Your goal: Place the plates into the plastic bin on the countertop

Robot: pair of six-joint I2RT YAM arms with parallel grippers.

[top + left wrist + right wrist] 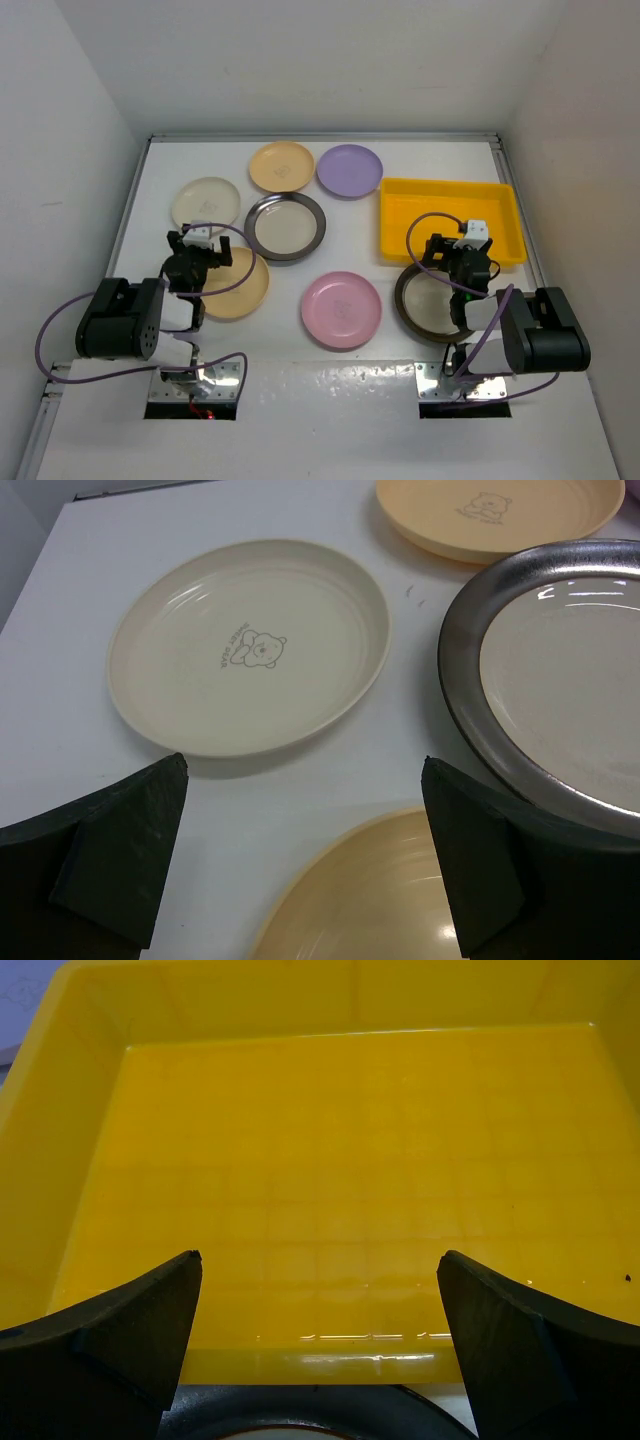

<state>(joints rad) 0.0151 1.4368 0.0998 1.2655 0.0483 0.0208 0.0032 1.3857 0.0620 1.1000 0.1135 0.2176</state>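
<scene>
Several plates lie on the white countertop (370,245): a peach one (281,166), a lavender one (349,170), a cream one (205,203), a pink one (341,309) and a dark-rimmed one (285,227). My left gripper (198,250) hangs open over the far edge of a tan plate (240,288), which shows between its jaws (370,900), with the cream plate (248,645) ahead. My right gripper (462,258) is open above a second dark-rimmed plate (420,300), facing the empty yellow plastic bin (350,1365). Neither gripper holds anything.
The bin (450,200) sits at the back right, close to the right wall. White walls bound the countertop on the left, back and right. In the left wrist view the dark-rimmed plate (560,670) and the peach plate (500,510) lie to the right.
</scene>
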